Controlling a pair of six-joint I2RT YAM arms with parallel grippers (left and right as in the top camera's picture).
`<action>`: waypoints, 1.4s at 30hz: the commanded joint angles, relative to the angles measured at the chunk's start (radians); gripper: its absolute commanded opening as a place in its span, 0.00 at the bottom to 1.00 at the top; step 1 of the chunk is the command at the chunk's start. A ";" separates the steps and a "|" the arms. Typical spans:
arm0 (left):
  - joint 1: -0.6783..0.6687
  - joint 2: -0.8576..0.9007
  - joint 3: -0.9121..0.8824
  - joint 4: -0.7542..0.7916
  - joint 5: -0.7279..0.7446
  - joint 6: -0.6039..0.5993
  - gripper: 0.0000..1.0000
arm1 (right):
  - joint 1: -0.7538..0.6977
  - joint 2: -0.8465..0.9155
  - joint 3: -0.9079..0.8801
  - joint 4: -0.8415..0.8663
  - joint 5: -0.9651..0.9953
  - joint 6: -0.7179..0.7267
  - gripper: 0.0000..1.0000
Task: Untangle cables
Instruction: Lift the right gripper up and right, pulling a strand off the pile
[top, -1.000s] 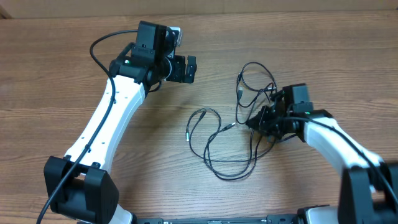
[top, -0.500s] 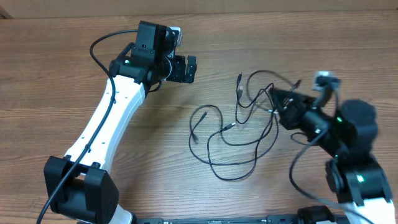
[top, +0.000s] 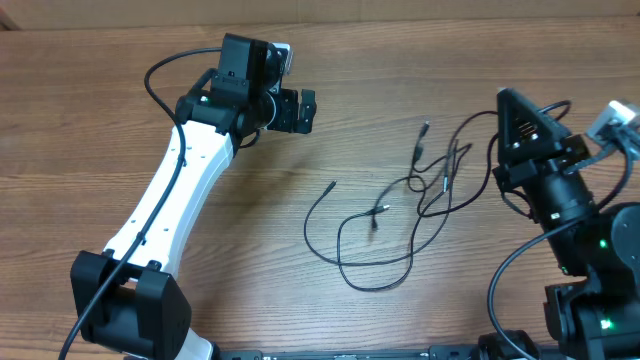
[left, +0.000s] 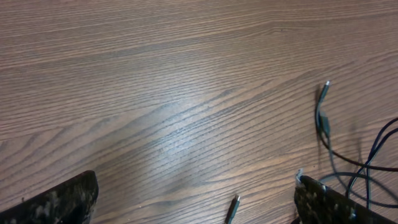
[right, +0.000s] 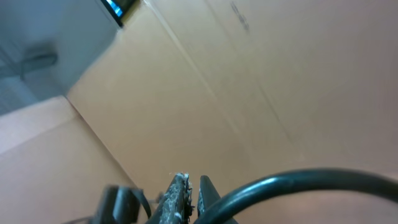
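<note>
Thin black cables (top: 385, 235) lie in loose loops on the wooden table, mid-right. Strands rise from the tangle toward my right gripper (top: 503, 97), which is lifted off the table and points roughly level toward the rear. Its jaws are pressed together (right: 193, 180) on a cable, and the pinch itself barely shows. One plug end (top: 332, 185) lies free on the left and another (top: 423, 130) points to the rear. My left gripper (top: 298, 110) hovers open to the rear left, apart from the cables. Between its fingers (left: 336, 202) lies bare table, with a small plug (left: 234, 207) near the bottom edge and a silvery-tipped plug (left: 322, 93) to the right.
A cardboard wall (top: 400, 10) runs along the table's back edge. The left arm's thick black wire (top: 160, 75) arcs above its white link. The right arm's body (top: 590, 250) stands at the right front. Bare wood (top: 100, 130) spreads to the left.
The right arm has risen and swung to the right with its jaws shut, dragging the cables rightward and stretching the tangle. The left arm has not moved.
</note>
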 joint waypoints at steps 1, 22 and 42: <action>0.002 -0.008 0.023 0.000 -0.009 -0.006 1.00 | -0.003 -0.008 0.048 0.103 0.036 -0.010 0.04; 0.002 -0.008 0.023 0.000 -0.009 -0.006 1.00 | -0.003 0.007 0.047 -0.037 0.523 -1.025 0.04; 0.002 -0.008 0.023 0.000 -0.009 -0.006 1.00 | -0.218 0.275 0.046 0.158 1.347 -1.147 0.04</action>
